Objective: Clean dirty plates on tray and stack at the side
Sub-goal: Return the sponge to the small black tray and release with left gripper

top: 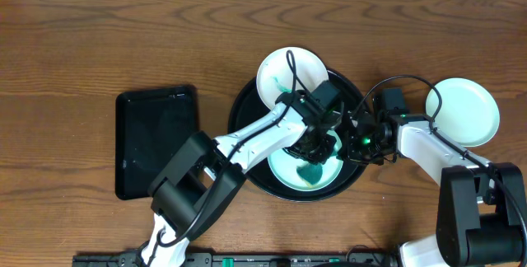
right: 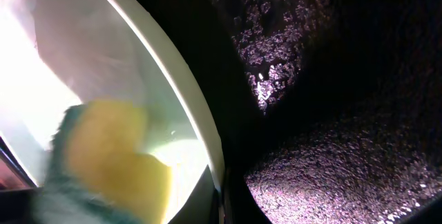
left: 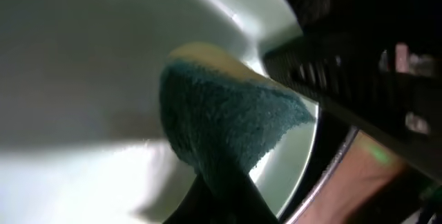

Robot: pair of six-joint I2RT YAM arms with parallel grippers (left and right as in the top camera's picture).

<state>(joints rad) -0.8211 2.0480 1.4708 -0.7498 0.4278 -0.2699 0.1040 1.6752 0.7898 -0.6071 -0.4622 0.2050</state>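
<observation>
Wooden table. Big round black tray sits mid-table, and a smaller rectangular tray lies to its left. One clean plate lies inside the round tray. A second, smeared plate rests on the tray's far rim. A clean plate is on the table to the right. Left gripper is clamped on a teal-and-yellow sponge, which is pressed on the inner plate. Right gripper is closed at that plate's right edge; can't tell if it pinches the rim.

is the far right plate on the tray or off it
Off: the plate lies on the wood table, apart from the tray.
</observation>
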